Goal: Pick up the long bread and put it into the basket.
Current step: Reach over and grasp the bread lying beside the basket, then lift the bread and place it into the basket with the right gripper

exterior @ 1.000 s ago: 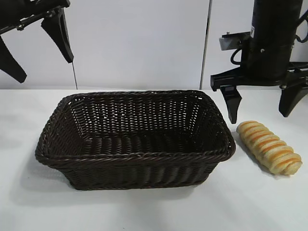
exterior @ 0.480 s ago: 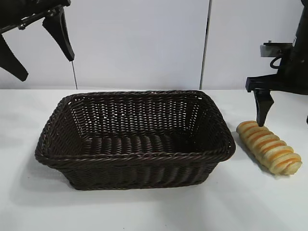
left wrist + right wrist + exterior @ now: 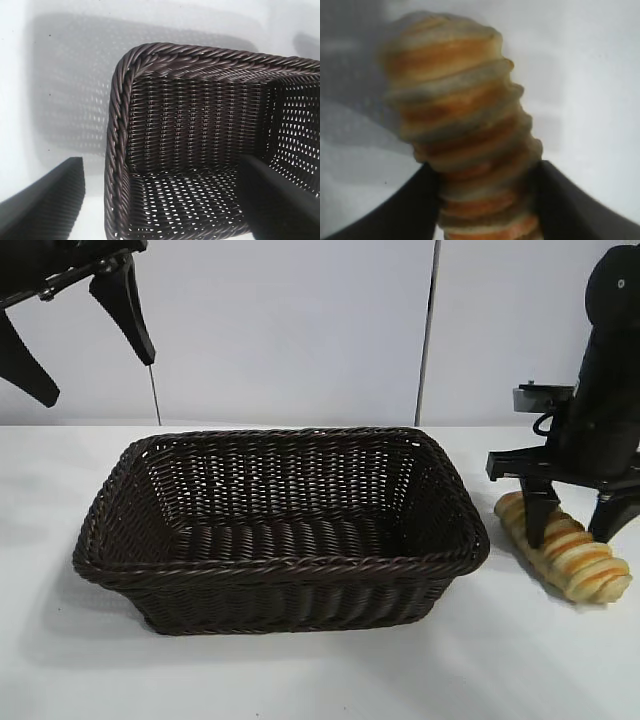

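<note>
Grasping: the right hand (image 3: 568,532) has its two fingers down on either side of the long bread (image 3: 575,558), pressed against its flanks about midway along; the right wrist view shows both dark fingers touching the loaf's ridged sides, so I judge the pinch made or nearly made.
Progress: early. The loaf lies on the white table (image 3: 320,670), not lifted, and nothing is in the basket (image 3: 280,562). Left to do: raise the bread, carry it over the braided rim, let it go inside.
Long bread: flat on the table just beside the basket's short end on the right-arm side, apart from the wicker, lying at a slant with one end nearer the basket and the other out toward the table's edge.
Bread relative to hand: directly under the right hand and between its fingers, both ends sticking out past them.
Basket: mid-table, upright, between the two arms.
Left hand (image 3: 75,335): fingers spread wide, holding nothing, hanging high above the basket's far end, well away from the bread.
Next move, as I judge it: a straight lift first, high enough that the loaf's overhanging ends clear the sloping wall.
</note>
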